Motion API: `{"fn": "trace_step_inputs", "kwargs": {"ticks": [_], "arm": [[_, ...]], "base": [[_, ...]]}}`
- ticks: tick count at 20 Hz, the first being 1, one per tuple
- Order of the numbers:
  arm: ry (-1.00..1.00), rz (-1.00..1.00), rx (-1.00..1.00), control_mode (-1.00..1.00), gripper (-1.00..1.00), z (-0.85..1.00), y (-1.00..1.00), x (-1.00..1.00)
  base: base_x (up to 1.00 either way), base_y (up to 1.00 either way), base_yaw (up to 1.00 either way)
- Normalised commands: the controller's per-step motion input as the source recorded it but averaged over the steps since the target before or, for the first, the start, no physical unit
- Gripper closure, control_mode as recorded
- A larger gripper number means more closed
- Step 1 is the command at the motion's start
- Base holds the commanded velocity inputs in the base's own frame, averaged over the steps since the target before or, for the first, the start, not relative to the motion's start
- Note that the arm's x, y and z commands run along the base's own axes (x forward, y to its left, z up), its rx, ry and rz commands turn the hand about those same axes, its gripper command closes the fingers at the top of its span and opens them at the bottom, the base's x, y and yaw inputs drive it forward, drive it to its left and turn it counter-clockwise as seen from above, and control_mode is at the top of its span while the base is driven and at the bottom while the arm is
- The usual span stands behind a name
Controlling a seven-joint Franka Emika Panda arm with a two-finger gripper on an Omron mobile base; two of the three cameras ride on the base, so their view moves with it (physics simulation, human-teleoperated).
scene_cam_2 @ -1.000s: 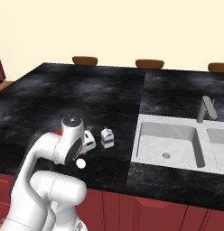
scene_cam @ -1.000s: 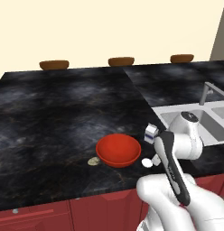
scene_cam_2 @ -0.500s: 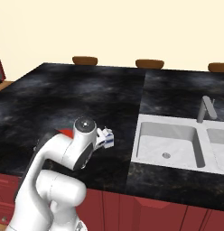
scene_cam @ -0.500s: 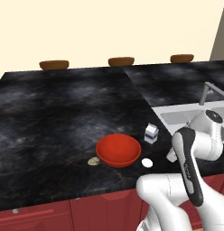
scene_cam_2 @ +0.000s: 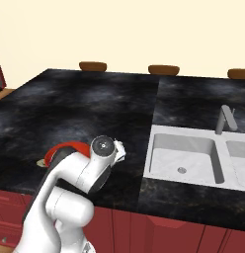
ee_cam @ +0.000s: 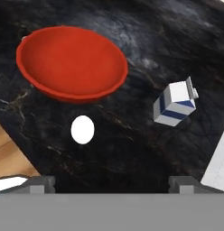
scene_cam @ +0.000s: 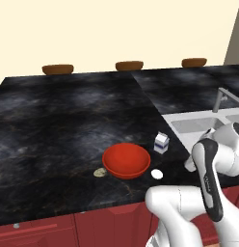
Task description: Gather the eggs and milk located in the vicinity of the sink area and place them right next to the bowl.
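while the tool (ee_cam: 112, 185) hangs spread and empty above the bench (scene_cam: 59, 120), all three gathered items sit by the red bowl (scene_cam: 126, 160).
white egg (scene_cam: 157, 174) lies just beside the bowl's rim on the sink side; speckled egg (scene_cam: 99, 172) lies just beside the opposite rim; milk carton (scene_cam: 161, 143) stands upright near the bowl, between it and the sink (scene_cam: 198, 124). judgement: placements satisfy the "right next to" requirement, carton perhaps loosest. fingertips (ee_cam: 41, 184) stand wide apart with nothing between them, consistent with a release and clearance above the items.
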Motion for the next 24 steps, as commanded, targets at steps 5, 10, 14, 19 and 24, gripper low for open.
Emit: {"fn": "trace_step_inputs", "kwargs": {"ticks": [5,10,14,19,24], "arm": [[-0.11,0.00,0.00,-1.00,-1.00,0.00,-0.26,0.35],[-0.08,0.00,0.07,-1.00,-1.00,0.07,-0.22,0.35],[-0.04,0.01,0.12,-1.00,-1.00,0.16,-0.20,0.23],[-0.04,0.05,0.08,-1.00,-1.00,0.19,-0.06,0.10],[0.00,0.07,0.09,-1.00,-1.00,0.02,0.00,0.17]], "base": [[0.00,0.00,0.00],[0.00,0.00,0.00],[0.00,0.00,0.00],[0.00,0.00,0.00],[0.00,0.00,0.00]]}}
